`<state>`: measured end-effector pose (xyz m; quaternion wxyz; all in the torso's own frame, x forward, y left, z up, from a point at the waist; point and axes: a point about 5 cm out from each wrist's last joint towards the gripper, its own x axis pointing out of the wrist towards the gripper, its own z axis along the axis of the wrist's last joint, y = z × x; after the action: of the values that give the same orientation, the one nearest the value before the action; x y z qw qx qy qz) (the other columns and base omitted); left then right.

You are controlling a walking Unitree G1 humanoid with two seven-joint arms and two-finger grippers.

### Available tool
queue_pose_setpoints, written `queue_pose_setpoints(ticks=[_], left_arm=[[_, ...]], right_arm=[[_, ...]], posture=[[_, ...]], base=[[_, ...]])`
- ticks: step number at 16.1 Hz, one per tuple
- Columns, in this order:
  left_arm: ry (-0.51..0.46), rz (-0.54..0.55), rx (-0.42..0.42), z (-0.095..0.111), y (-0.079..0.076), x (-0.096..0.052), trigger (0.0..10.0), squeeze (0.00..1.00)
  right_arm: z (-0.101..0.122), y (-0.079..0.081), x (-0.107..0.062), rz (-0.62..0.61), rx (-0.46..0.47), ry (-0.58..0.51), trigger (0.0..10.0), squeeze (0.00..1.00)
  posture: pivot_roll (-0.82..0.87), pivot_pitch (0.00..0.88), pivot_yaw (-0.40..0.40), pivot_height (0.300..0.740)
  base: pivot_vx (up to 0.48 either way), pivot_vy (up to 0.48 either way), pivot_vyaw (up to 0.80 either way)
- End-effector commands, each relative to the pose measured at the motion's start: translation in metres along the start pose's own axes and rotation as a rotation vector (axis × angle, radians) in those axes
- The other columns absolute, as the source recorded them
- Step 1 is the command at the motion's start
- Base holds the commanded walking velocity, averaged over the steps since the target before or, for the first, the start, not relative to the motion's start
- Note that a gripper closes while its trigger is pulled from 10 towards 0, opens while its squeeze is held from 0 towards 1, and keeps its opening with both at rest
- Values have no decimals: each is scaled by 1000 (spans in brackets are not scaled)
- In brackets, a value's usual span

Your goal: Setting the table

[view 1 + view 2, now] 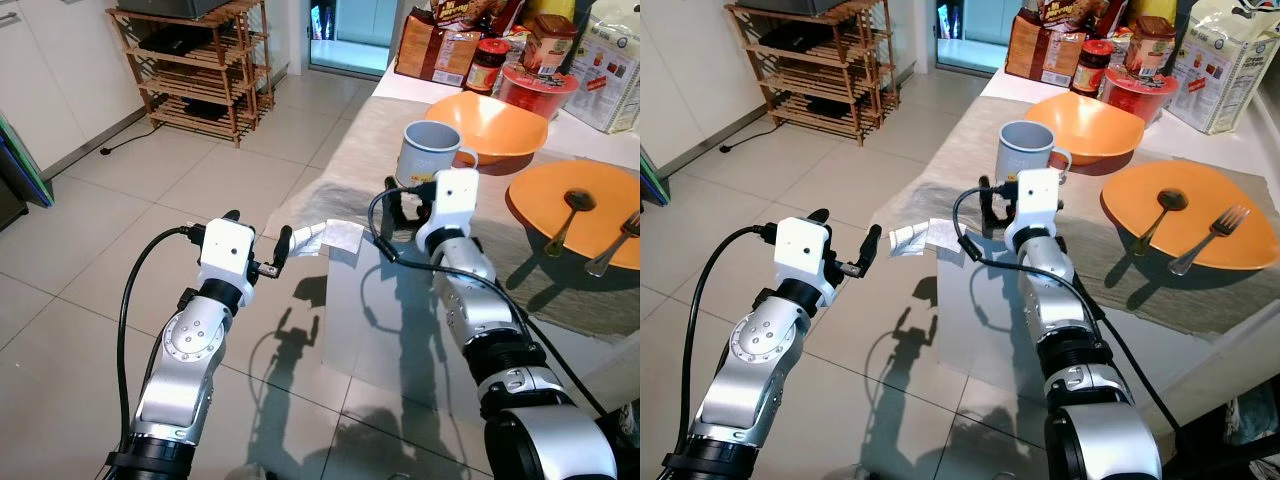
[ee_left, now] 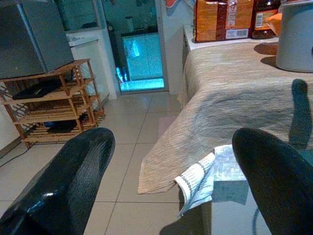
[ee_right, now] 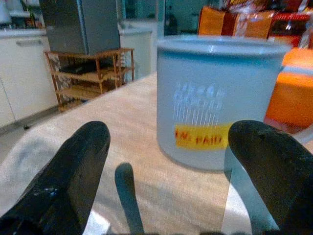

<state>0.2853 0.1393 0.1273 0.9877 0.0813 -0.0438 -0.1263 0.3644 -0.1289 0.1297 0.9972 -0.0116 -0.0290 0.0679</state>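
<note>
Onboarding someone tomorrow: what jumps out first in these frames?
The right gripper, fingers open, sits just short of a pale blue mug on the beige table runner. Beyond the mug is an orange bowl, and to its right an orange plate carrying a spoon and a fork. The left gripper, also open, is off the table's near corner, beside a folded paper napkin.

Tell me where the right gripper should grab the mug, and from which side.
Grip the mug across its round body, coming level from the robot's side, where the right gripper already faces it with fingers open. It stands upright, and its handle points right toward the orange bowl, so the near wall is free.
</note>
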Motion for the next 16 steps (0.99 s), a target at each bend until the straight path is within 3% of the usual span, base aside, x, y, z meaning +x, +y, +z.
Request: queue_pose_setpoints(ticks=[1, 4, 8, 11, 12, 13, 14, 16], left_arm=[[-3, -7, 7, 2, -1, 0, 10000, 0], [-4, 3, 11, 2, 0, -3, 10000, 0], [-3, -3, 10, 2, -1, -3, 10000, 0], [-7, -14, 7, 2, -3, -1, 10000, 0], [-7, -14, 7, 2, -3, -1, 10000, 0], [-8, -18, 2, 3, -4, 0, 10000, 0], [-10, -20, -1, 3, -5, 0, 10000, 0], [-11, -22, -2, 3, -5, 0, 10000, 0]], right_arm=[[8, 3, 5, 9, -9, -17, 10000, 0], [34, 20, -2, 108, 20, -121, 10000, 0], [67, 9, -11, 109, 94, -260, 10000, 0], [87, -25, -18, -6, 80, -356, 10000, 0], [87, -25, -18, -6, 80, -356, 10000, 0], [80, -48, -23, -120, 30, -326, 10000, 0], [73, -62, -27, -189, -8, -289, 10000, 0], [69, -70, -28, -223, -36, -272, 10000, 0]], posture=[[78, 0, -5, 736], [84, 0, -9, 736], [70, 0, 0, 736], [49, 0, 7, 736], [49, 0, 7, 736], [47, 0, 6, 736], [47, 0, 6, 736], [42, 0, 8, 736]], base=[[0, 0, 0], [0, 0, 0], [0, 0, 0], [0, 0, 0], [0, 0, 0], [0, 0, 0], [0, 0, 0], [0, 0, 0]])
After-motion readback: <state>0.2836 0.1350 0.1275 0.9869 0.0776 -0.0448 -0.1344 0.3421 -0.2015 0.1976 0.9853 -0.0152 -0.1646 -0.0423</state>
